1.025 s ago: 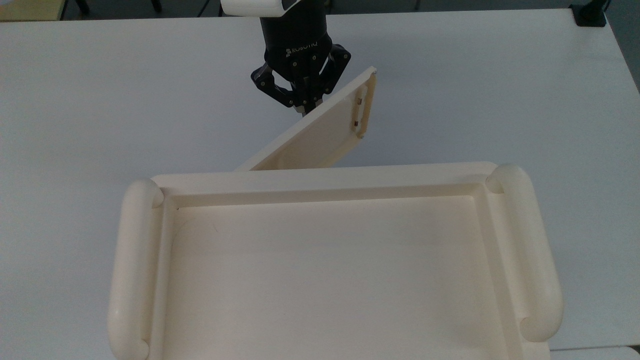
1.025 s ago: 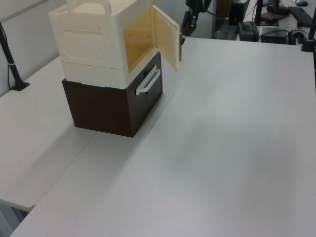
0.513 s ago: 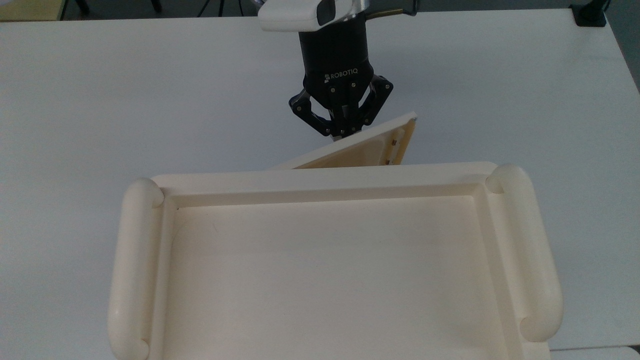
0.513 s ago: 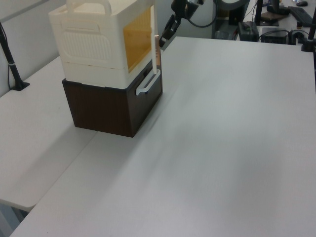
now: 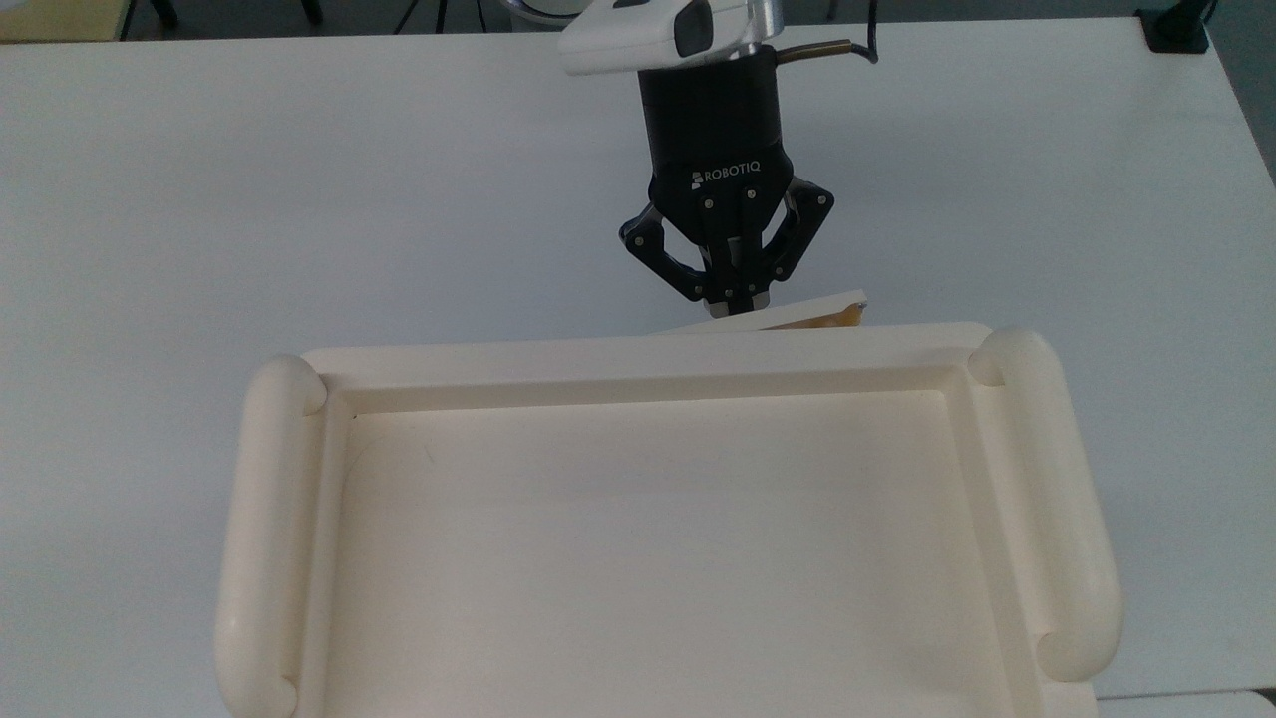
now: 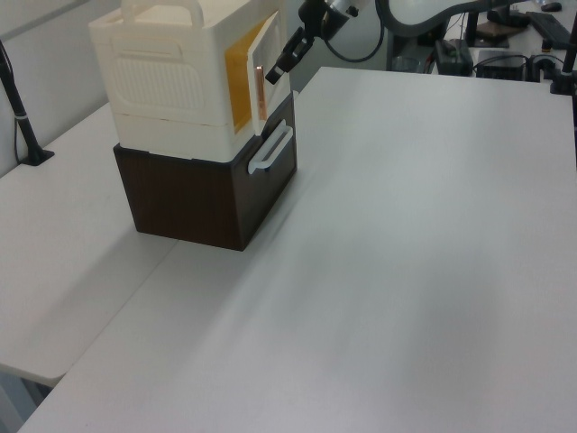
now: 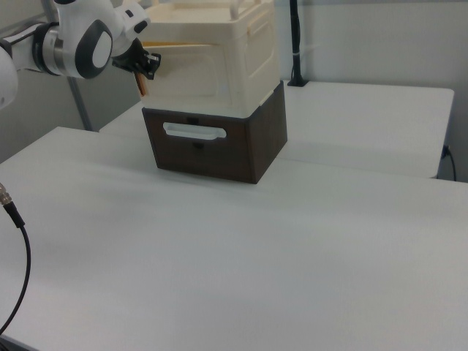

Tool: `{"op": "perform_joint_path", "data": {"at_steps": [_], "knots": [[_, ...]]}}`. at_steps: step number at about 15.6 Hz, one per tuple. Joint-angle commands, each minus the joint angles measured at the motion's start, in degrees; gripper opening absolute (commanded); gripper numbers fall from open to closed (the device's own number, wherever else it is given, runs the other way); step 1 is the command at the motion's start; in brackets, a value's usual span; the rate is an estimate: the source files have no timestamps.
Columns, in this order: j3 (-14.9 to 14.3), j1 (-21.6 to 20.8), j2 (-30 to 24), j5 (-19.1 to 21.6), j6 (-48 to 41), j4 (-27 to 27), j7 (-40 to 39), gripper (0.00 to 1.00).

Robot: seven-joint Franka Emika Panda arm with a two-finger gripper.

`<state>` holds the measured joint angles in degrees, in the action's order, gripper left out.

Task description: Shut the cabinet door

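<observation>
My gripper (image 5: pixel 736 307) has its fingertips pressed together with nothing between them, and their tips rest against the outer face of the cabinet door (image 5: pixel 797 316), roughly midway along what shows of it in the top view. The door is nearly shut: in the top view only a thin wedge of it stands out from the front edge of the cabinet (image 5: pixel 638 349), with the free end, toward the top view's right, a little way off the front while the hinge end already runs under the cabinet's rim. The left view agrees, the door (image 6: pixel 261 68) standing slightly ajar with a strip of amber interior visible behind it and its copper-coloured knob (image 6: pixel 258 86) on the free edge. The cabinet (image 6: pixel 185 77) sits on top of a dark brown drawer unit (image 6: pixel 212 185), which stands on the white table (image 6: pixel 433 234) near its far edge at the left view's left. In the right view my gripper (image 7: pixel 145 64) sits against the door's face at the cabinet's front, though from that angle I can't quite tell how wide the remaining gap is. So I judge most of the swing done; what is left is a short final push until the panel sits flush with the front.
</observation>
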<state>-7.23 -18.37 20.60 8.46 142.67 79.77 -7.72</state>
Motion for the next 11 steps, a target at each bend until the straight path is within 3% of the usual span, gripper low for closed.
{"op": "perform_joint_path", "data": {"at_steps": [1,7,11], "knots": [[-0.4,-0.4,1.9,0.1,4.7,-1.4,2.2,0.00],[-1.0,0.1,5.6,-1.8,13.7,-1.6,2.3,0.00],[-1.2,0.3,5.9,-1.8,14.0,-2.3,2.3,0.00]]}}
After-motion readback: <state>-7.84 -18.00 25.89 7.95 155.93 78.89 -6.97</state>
